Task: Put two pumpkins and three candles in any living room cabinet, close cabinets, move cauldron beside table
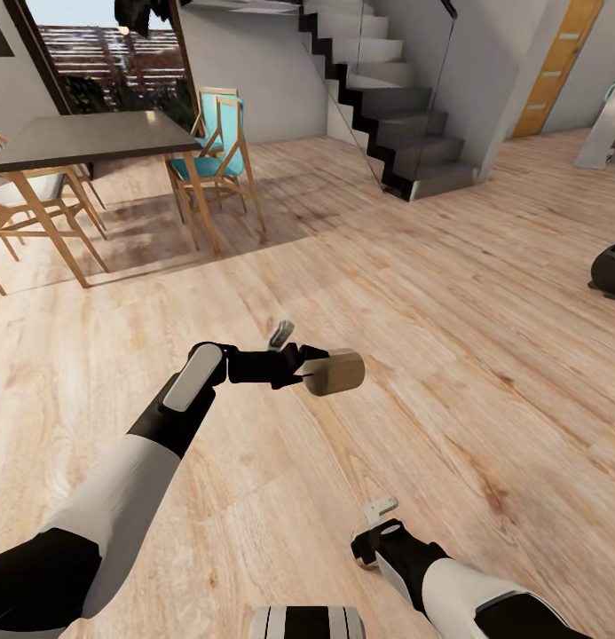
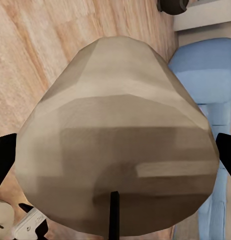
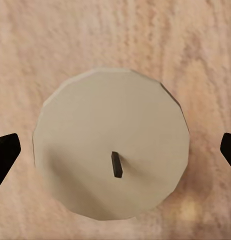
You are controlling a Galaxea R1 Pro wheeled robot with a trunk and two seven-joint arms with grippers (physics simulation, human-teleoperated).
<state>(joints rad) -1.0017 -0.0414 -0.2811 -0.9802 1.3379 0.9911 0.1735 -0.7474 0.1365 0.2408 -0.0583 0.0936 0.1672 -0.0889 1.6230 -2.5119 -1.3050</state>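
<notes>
Left arm: extended forward over the plank floor [image 1: 449,293], elbow bent, forearm white, wrist black.
Left gripper [image 1: 309,371]: clamped on a tan candle [image 1: 335,372], held sideways with its length pointing away from the wrist; in the left wrist view the same candle [image 2: 118,145] sits between the two dark fingers [image 2: 4,160], wick end toward the camera.
Beyond the left gripper: blue sofa cushions [image 2: 205,75] off to one side, wood floor past the candle.
Right arm: low and near the trunk, bent, wrist black, forearm white.
Right gripper [image 1: 371,532]: pointing down at the floor; fingertips barely seen in the head view; whether closed on anything cannot be told there.
Right wrist view: cream candle [image 3: 111,142] seen end-on, flat top and short dark wick toward the camera, centred between the dark fingertips [image 3: 5,152]; these stand at the frame edges with a gap to the candle on each side.
Candles counted: two, one at each gripper.
Far left of the left gripper: dark-topped dining table [image 1: 85,138] with wooden legs, wooden chairs, one with a teal seat [image 1: 214,142].
Ahead of the left gripper: grey staircase [image 1: 387,98].
Far right of both grippers: dark rounded object [image 1: 611,269], cut off by the frame edge, hard to make out.
</notes>
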